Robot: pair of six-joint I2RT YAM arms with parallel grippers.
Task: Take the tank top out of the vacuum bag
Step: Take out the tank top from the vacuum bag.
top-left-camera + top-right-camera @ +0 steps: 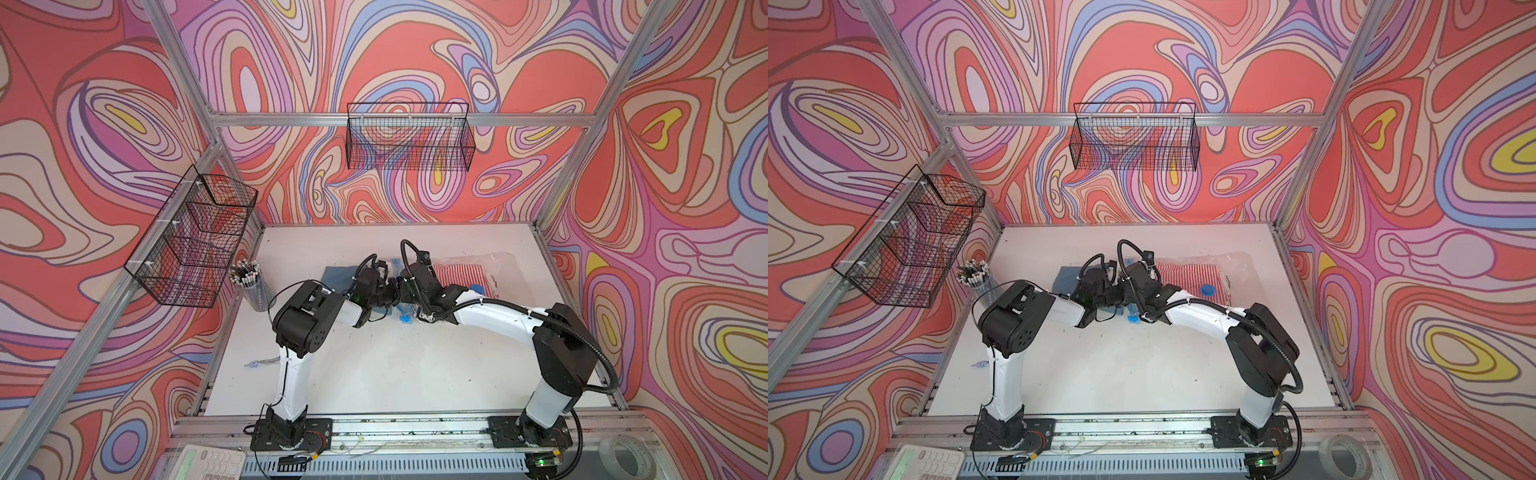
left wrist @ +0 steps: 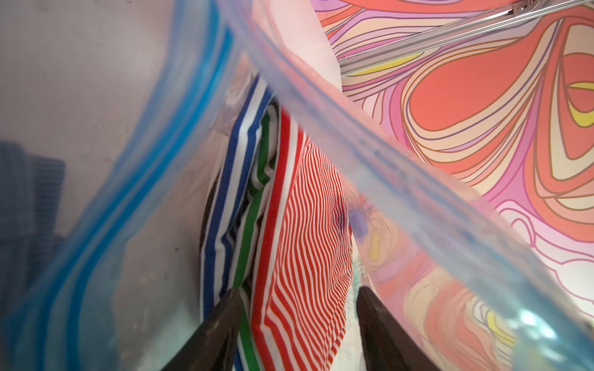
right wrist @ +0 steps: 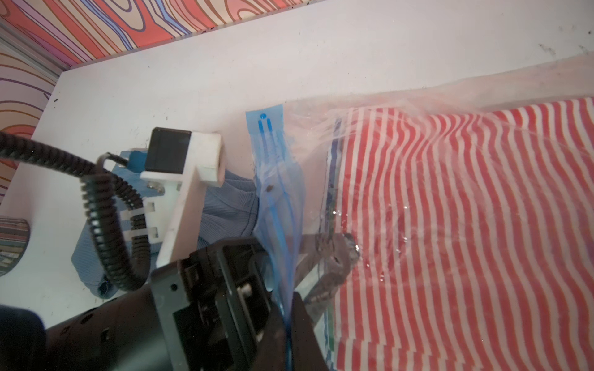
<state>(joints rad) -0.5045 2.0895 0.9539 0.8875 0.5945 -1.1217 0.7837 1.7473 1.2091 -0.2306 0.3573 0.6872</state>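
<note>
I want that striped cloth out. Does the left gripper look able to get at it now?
Probably yes: the right gripper pinches the mouth of the bag open, and the left gripper is inside it, open fingers either side of the striped cloth.

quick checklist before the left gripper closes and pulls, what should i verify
1. mouth of the clear crinkly plastic vacuum bag open: ok
2. right gripper shut on its light-blue zip strip: ok
3. left gripper inside the mouth, jaws open: ok
4. folded red-and-white striped garment between its fingers: ok
5. only one layer would be caught: cannot tell
</note>
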